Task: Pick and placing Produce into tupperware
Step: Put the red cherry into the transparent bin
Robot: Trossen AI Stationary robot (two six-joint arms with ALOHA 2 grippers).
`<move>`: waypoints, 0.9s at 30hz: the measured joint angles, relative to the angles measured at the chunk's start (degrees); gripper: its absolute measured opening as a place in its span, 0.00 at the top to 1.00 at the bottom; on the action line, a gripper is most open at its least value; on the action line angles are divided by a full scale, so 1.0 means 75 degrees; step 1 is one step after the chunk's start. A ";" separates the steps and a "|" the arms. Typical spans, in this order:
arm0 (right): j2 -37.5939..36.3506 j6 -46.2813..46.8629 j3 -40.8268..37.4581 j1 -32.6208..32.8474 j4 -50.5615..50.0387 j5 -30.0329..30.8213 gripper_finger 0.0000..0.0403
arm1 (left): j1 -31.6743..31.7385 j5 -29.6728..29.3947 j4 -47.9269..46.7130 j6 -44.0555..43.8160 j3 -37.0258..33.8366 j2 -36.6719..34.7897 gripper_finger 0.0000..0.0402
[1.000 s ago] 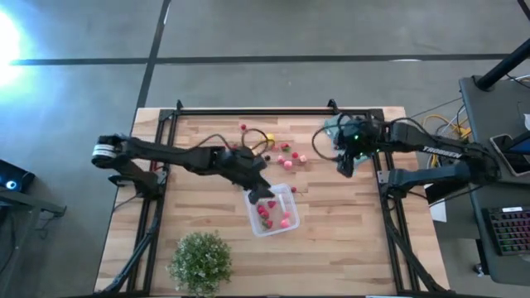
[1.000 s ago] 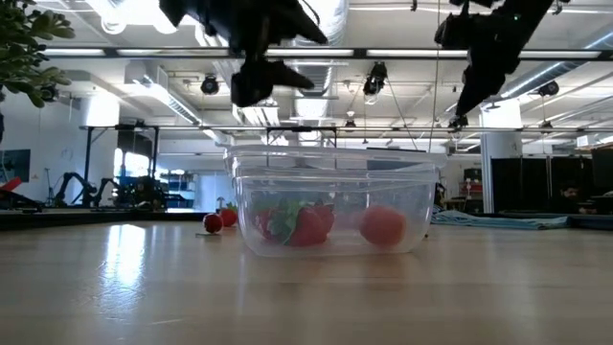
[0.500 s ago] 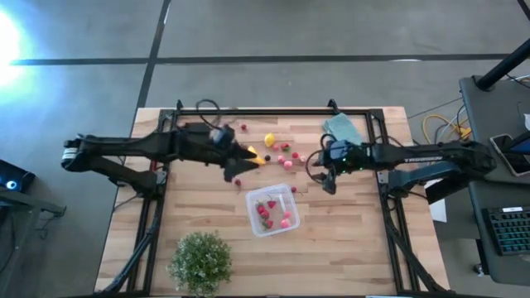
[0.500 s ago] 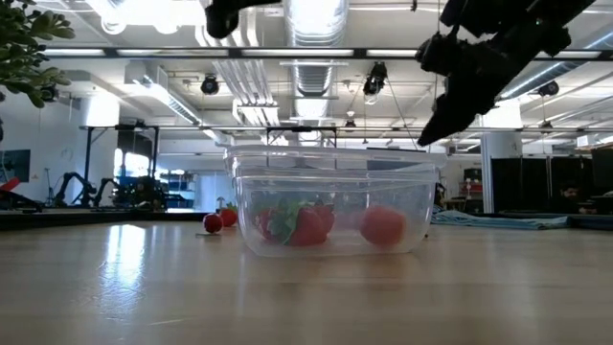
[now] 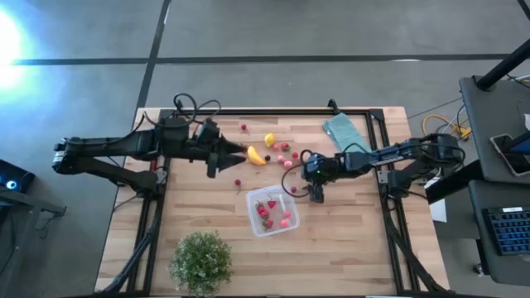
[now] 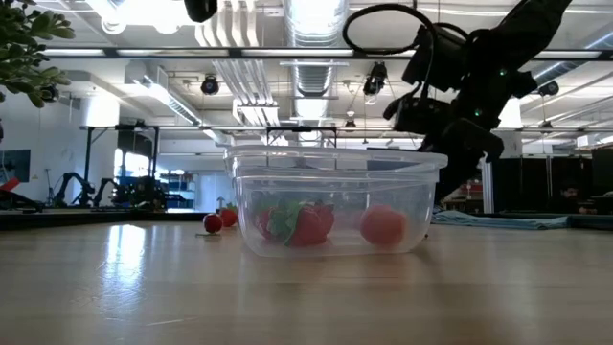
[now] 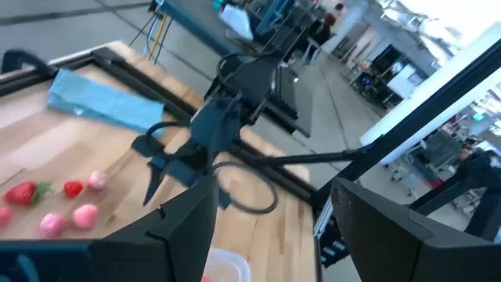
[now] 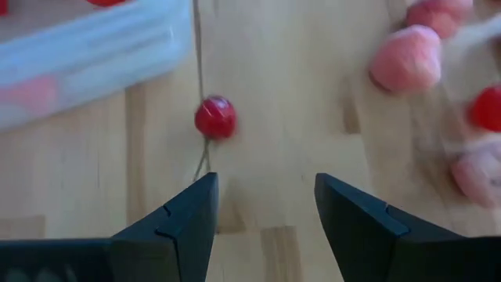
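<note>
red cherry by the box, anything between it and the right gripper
Nothing visible does. In the right wrist view only bare wood lies between the open right gripper and the cherry. The box sits off to one side and the pink pieces to the other.

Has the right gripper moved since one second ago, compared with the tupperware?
Yes. In the high view the right gripper has come from near the teal cloth down to just beside the tupperware, which lies unmoved.

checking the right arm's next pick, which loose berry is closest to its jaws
The small red berry with a thin stem, lying alone on the wood just outside the tupperware wall. It sits just ahead of the open right gripper; the pink pieces lie farther off to the side.
</note>
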 joint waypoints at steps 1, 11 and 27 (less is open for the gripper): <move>0.0000 -0.0049 -0.0015 0.0050 0.0098 0.0003 0.49 | 0.0000 -0.0003 -0.0166 -0.0009 0.0000 0.0000 0.41; 0.0104 -0.0785 -0.0197 0.0695 0.1034 0.0405 0.49 | 0.0000 -0.0189 -0.0519 -0.0052 -0.0009 0.0172 0.41; 0.0994 -0.0992 -0.0203 0.0728 0.2092 0.0405 0.49 | 0.0000 -0.0613 -0.0504 -0.0262 -0.0015 0.0265 0.41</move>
